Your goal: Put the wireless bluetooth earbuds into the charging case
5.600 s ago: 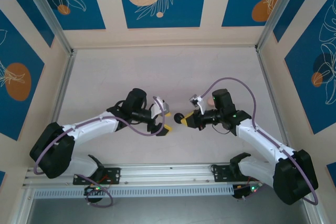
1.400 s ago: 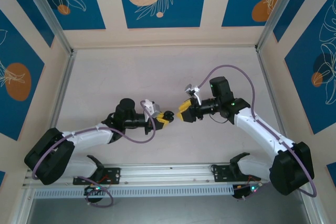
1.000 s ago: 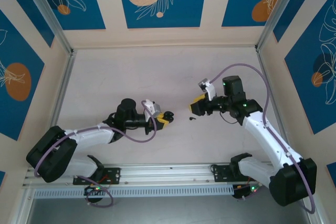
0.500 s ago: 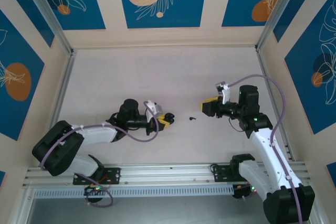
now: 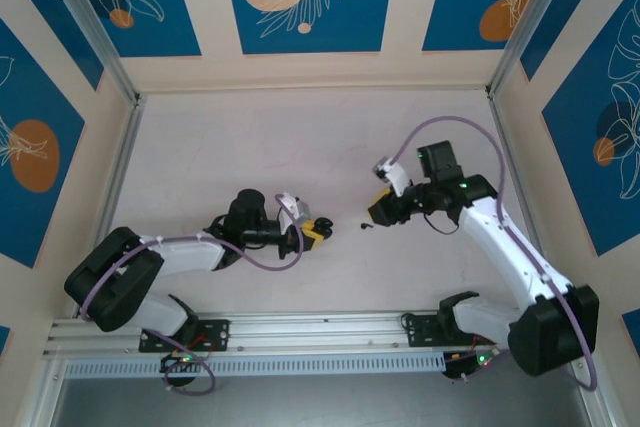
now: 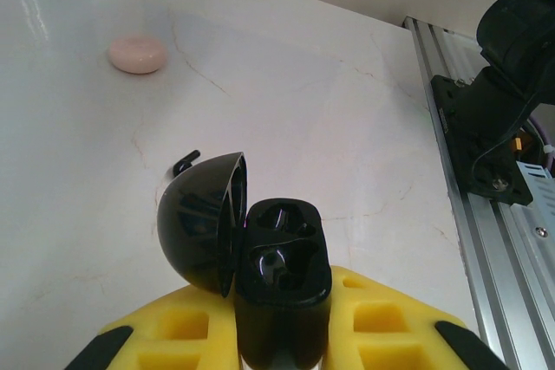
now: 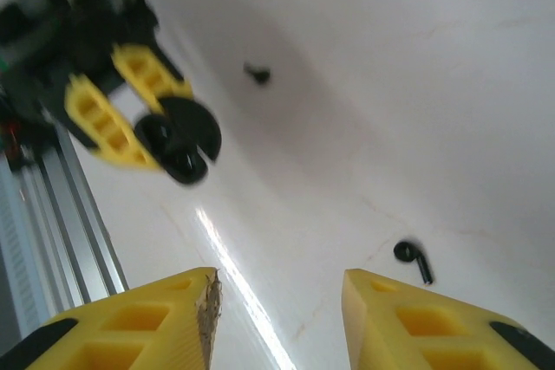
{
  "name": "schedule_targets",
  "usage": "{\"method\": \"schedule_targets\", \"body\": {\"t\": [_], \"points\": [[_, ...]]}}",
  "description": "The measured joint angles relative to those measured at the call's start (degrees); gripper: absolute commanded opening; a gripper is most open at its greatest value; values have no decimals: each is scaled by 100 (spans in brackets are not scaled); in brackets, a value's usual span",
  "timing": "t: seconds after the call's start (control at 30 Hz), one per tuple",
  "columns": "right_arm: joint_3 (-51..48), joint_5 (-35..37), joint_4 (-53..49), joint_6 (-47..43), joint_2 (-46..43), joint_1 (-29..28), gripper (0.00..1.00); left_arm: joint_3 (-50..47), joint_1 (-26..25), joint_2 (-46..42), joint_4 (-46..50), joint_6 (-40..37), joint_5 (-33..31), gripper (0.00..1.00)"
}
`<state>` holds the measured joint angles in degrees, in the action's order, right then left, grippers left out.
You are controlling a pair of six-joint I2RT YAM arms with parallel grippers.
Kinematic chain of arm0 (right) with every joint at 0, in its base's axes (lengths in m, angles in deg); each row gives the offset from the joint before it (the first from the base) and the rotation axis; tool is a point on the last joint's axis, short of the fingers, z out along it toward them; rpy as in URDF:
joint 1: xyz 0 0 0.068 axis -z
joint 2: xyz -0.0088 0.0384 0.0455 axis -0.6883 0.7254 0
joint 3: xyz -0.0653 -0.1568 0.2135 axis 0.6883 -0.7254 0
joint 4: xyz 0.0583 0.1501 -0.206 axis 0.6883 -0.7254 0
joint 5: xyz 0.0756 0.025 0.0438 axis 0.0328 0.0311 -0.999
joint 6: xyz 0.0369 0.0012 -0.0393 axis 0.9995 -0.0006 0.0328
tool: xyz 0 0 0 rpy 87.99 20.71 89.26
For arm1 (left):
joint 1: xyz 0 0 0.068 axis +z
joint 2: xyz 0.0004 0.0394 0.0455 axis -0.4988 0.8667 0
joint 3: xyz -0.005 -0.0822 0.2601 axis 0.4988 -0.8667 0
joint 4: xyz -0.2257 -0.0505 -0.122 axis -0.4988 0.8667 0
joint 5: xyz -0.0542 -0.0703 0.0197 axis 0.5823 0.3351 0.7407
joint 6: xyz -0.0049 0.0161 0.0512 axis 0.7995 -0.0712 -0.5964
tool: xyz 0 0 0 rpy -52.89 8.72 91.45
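My left gripper (image 5: 318, 231) is shut on the base of an open black charging case (image 6: 282, 275), whose lid (image 6: 201, 218) hangs to the left. Both sockets look empty. A black earbud (image 5: 365, 225) lies on the table between the two grippers, and its tip peeks out behind the lid (image 6: 185, 162). My right gripper (image 5: 378, 213) hovers just right of it, open and empty (image 7: 277, 288). In the right wrist view one black earbud (image 7: 414, 259) lies by the right finger and another (image 7: 257, 73) lies beyond the case (image 7: 178, 140). The pale pink earbuds are out of view.
A closed pale pink case (image 6: 137, 54) sits on the white table further off. The aluminium rail (image 5: 320, 332) and both arm bases run along the near edge. Patterned walls enclose the other three sides.
The right gripper pulled away from the case to the right, leaving a black earbud on the table, and has now come back toward it. The left gripper keeps holding the open case.
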<state>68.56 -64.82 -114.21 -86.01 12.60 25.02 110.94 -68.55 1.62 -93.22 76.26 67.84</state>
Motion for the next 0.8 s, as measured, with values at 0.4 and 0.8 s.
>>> {"method": "schedule_targets", "body": {"t": [0.4,0.8], "points": [[118,1604,-267,-1773,1987,-553,36,-197,0,-236,299,-13,-46,21],[619,1989,-85,-2358,2887,-586,35,-240,0,-295,376,-52,-153,21]]}}
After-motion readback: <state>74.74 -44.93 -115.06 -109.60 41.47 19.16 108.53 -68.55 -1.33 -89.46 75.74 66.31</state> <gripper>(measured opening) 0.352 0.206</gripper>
